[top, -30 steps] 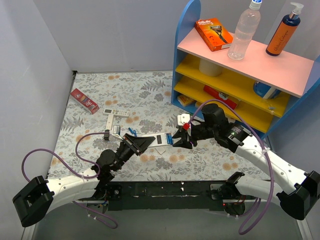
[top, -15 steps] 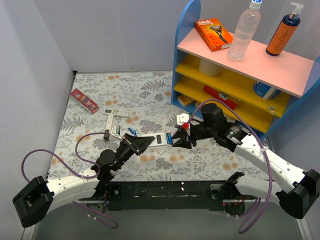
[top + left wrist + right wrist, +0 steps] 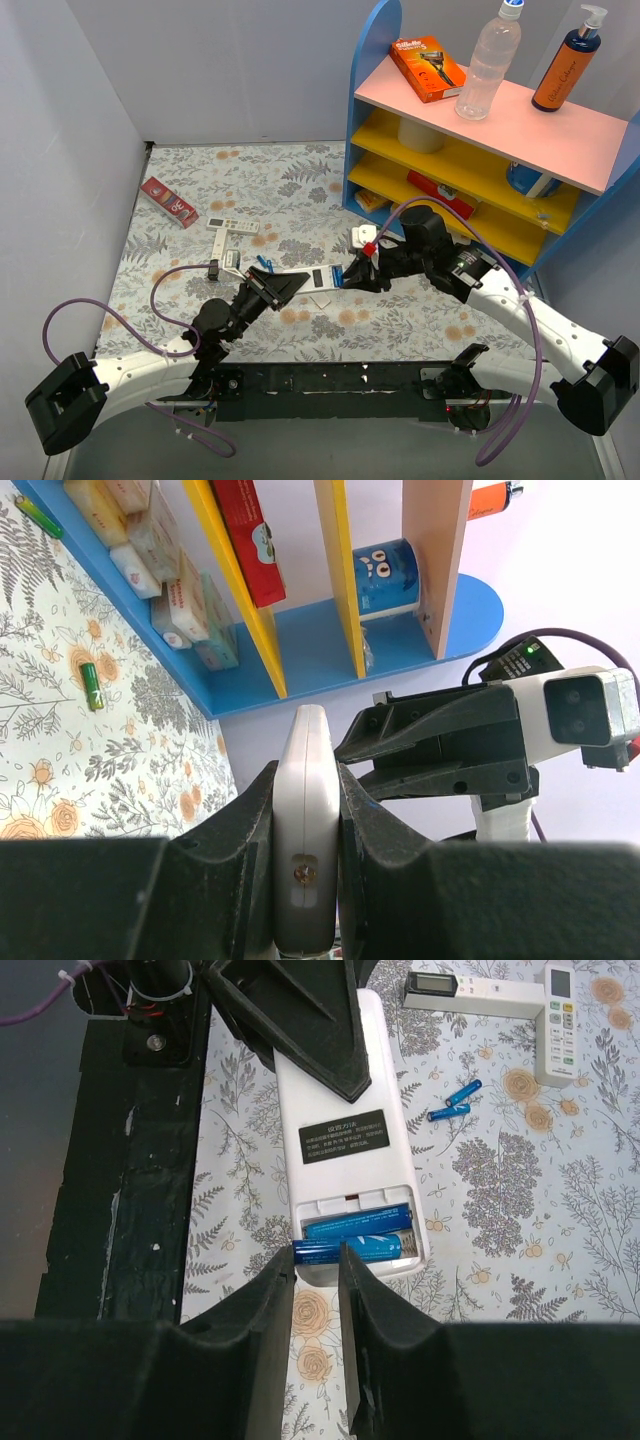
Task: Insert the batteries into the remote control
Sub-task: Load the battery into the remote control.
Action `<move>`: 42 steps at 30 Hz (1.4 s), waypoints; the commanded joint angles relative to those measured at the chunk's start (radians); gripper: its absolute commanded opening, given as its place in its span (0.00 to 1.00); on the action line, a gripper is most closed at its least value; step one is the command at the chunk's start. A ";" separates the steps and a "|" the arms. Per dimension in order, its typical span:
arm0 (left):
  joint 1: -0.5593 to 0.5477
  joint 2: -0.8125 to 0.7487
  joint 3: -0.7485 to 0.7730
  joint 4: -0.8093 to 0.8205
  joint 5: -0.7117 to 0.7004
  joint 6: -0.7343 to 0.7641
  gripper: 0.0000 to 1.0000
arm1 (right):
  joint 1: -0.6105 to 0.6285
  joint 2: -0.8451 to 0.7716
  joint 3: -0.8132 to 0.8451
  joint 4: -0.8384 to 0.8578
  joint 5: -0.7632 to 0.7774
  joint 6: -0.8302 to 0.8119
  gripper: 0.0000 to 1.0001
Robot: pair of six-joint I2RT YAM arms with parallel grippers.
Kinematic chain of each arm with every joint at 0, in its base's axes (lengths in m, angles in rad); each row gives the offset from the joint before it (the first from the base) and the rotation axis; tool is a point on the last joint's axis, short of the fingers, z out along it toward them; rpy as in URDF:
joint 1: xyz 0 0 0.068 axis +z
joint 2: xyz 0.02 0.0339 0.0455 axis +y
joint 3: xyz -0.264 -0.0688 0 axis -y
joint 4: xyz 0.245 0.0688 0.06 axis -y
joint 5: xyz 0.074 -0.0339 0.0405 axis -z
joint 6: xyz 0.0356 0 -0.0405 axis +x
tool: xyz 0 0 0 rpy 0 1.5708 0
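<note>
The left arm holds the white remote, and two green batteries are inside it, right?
Not green: the two batteries inside the remote control are blue, as the right wrist view shows. The left end effector does hold it.

Lab test booth dressed up like a home, I'd say. Plain grey walls [image 3: 240,70] box in a floral tablecloth [image 3: 300,190], and a bright shelf [image 3: 372,60] holds a razor pack [image 3: 427,68] and a water bottle [image 3: 488,65].

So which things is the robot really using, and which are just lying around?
Using: remote control, two blue batteries in it, two loose blue batteries.
Lying around: other white remote, red box, water bottle, orange bottle, razor pack, green battery.
</note>
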 commanded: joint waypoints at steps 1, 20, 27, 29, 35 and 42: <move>0.006 -0.016 -0.143 0.052 0.015 -0.254 0.00 | -0.001 0.016 0.000 0.043 0.028 0.005 0.29; 0.006 0.007 -0.137 0.136 0.061 -0.248 0.00 | 0.000 0.056 -0.049 0.142 0.163 0.048 0.17; 0.006 0.033 -0.125 0.167 0.093 -0.230 0.00 | 0.000 0.072 -0.044 0.185 0.238 0.108 0.11; 0.006 0.034 -0.120 0.171 0.105 -0.218 0.00 | 0.002 0.081 -0.035 0.189 0.252 0.128 0.10; 0.006 0.037 -0.094 0.168 0.128 -0.162 0.00 | 0.000 0.125 0.014 0.150 0.279 0.189 0.05; 0.006 0.056 -0.073 0.202 0.180 -0.124 0.00 | 0.005 0.191 0.077 0.080 0.263 0.265 0.01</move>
